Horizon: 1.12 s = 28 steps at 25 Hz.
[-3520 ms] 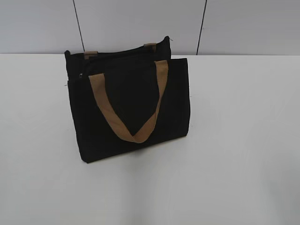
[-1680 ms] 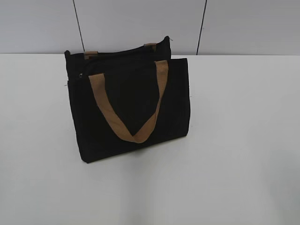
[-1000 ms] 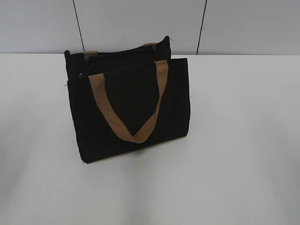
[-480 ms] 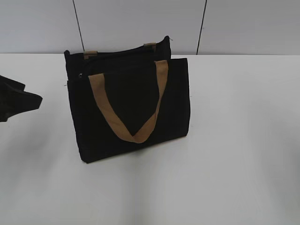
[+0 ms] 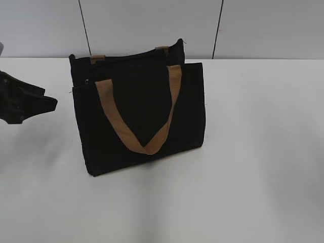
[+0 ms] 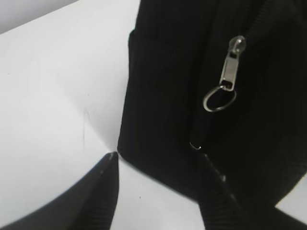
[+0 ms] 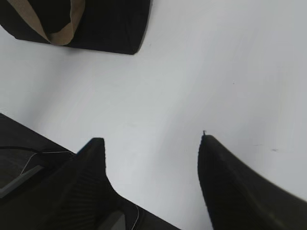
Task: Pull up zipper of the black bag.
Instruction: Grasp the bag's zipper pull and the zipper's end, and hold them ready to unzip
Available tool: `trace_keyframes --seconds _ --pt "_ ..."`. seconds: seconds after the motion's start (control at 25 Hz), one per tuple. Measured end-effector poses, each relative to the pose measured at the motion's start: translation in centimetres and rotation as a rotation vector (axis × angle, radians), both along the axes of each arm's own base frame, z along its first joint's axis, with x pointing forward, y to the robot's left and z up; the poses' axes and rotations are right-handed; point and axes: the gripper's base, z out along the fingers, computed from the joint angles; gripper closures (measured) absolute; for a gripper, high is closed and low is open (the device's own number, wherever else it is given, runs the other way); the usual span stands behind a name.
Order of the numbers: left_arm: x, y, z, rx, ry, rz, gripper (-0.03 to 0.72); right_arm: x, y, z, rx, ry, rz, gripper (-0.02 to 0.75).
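Note:
The black bag stands upright on the white table with a tan strap handle hanging down its front. The zipper, a silvery pull tab with a ring, hangs on the zip track at the bag's left end; in the exterior view it is a tiny glint. My left gripper is open just short of the bag's end, below the pull tab; it shows at the left edge of the exterior view. My right gripper is open and empty over bare table, well away from the bag.
The white table spreads around the bag. A grey panelled wall stands behind it. The table's front edge and cables show at the lower left of the right wrist view.
My left gripper has come into the exterior view from the left edge and moved right toward the bag's left end. The bag has not moved.

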Motion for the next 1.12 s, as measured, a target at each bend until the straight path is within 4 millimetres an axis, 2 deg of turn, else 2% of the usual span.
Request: trace_keyframes --seconds 0.2,0.4,0.8,1.12 --pt "1.9 -0.1 -1.6 -0.023 -0.002 -0.032 0.293 0.9 0.4 -0.5 0.028 0.040 0.008 0.276" --pt "2.7 -1.0 -3.5 -0.035 -0.008 -0.104 0.293 1.1 0.5 -0.6 0.044 0.043 0.015 0.276" --pt "2.8 -3.7 -7.1 0.014 -0.011 -0.261 0.293 1.1 0.5 -0.6 0.046 0.042 0.016 0.276" --pt "3.1 -5.1 -8.0 0.019 -0.020 -0.331 0.293 1.1 0.5 -0.6 0.045 0.042 0.017 0.276"
